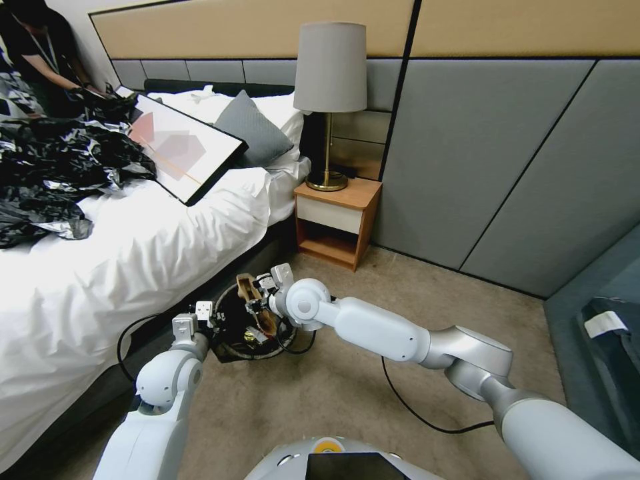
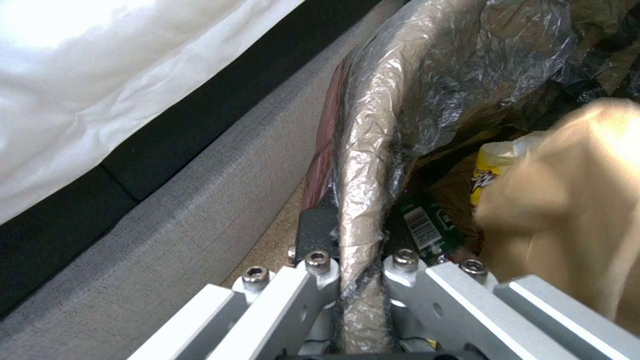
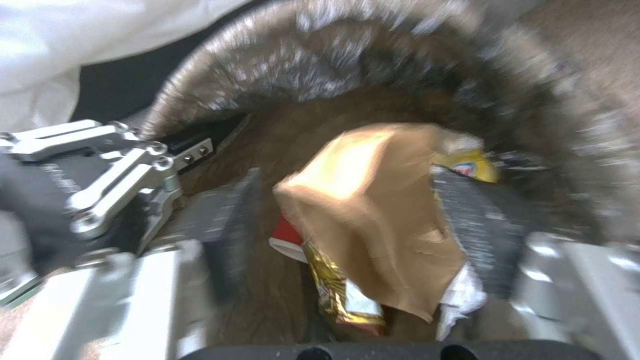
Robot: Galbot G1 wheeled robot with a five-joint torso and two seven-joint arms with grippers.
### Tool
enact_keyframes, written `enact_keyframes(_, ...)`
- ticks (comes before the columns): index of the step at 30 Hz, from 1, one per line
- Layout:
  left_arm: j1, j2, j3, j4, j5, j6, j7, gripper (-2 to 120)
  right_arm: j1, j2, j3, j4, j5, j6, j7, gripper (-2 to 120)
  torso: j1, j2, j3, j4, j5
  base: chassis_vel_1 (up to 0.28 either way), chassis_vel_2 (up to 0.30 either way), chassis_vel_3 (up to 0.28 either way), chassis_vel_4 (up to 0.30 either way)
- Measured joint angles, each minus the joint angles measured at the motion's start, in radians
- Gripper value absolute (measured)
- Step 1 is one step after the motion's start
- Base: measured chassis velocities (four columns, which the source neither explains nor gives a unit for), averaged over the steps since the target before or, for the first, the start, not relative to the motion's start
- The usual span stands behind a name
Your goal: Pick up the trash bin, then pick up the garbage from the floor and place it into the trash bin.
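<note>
The trash bin (image 1: 230, 333) sits low beside the bed (image 1: 133, 253), over the brown carpet (image 1: 347, 400). The left gripper (image 2: 353, 270) is pinched tight on the bin's rim, with the see-through liner (image 2: 427, 80) squeezed between its two fingers. One finger is inside the bin and one is outside.

The right gripper (image 3: 353, 220) is right above the mouth of the bin. Its two dark pads are spread apart. A brown scrap (image 3: 373, 220) hangs between them. It touches the pad on one side, and there is a gap on the other side. The gripper is opening and does not grip it.

In the head view the brown scrap (image 1: 255, 303) sticks up over the bin next to the right gripper (image 1: 261, 301).

Down inside the bin lie a yellow snack wrapper (image 2: 490, 172), a green label with a bar code (image 2: 427, 230) and a bit of red carton (image 3: 288, 239).
</note>
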Motion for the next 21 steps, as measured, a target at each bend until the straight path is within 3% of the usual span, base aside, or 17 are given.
enact_keyframes(6, -0.005, 0.0, 0.006, 0.006, 0.003, 0.0, 0.0, 0, 0.006, -0.053, 0.023, 0.067, 0.035, -0.004, 0.018, 99, 0.0, 0.0, 0.0, 0.0, 0.0, 0.0, 0.0, 0.0, 0.0)
enact_keyframes(15, -0.01, 0.006, 0.01, 0.011, 0.004, 0.0, -0.002, 0, 0.058, -0.15, 0.154, 0.192, 0.142, -0.007, 0.075, 100, 0.0, 0.0, 0.0, 0.0002, 0.0002, 0.0, 0.0, 0.0, 0.0)
enact_keyframes(21, -0.01, 0.007, 0.01, 0.011, 0.003, 0.0, -0.002, 0, 0.089, -0.238, 0.249, 0.228, 0.093, -0.008, 0.042, 100, 0.0, 0.0, 0.0, -0.0001, 0.0001, 0.0, 0.0, 0.0, 0.0)
